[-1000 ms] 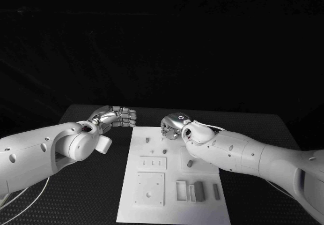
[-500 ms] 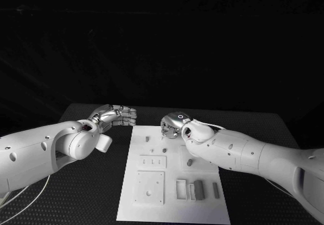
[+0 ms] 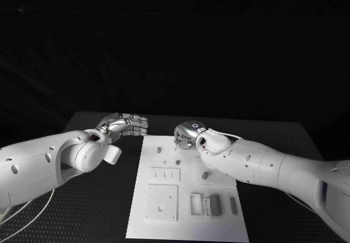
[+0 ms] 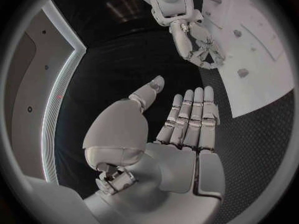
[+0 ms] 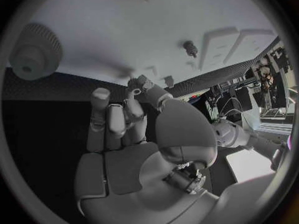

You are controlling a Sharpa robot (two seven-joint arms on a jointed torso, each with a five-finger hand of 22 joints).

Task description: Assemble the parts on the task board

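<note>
1. The task board (image 3: 188, 202) lies flat in the middle of the black table (image 3: 102, 212), its long side running away from the robot.
2. The left hand (image 3: 125, 125) hangs over the table just beside the board's far left corner. In the left wrist view its fingers (image 4: 190, 117) are straight and side by side, with the thumb set apart; the hand holds nothing and is open.
3. The right hand (image 3: 187, 134) sits over the far end of the board. In the right wrist view its fingers (image 5: 109, 122) extend toward the board surface. Whether the fingertips pinch a small part cannot be told.
4. A round knurled part (image 5: 34, 52) stands on the board near the right hand's fingers, as the right wrist view shows.
5. Small pegs (image 3: 177, 163) stand in the board's far half.
6. Two raised plates (image 3: 163, 202) and several upright rectangular parts (image 3: 214, 206) occupy the near half of the board.
</note>
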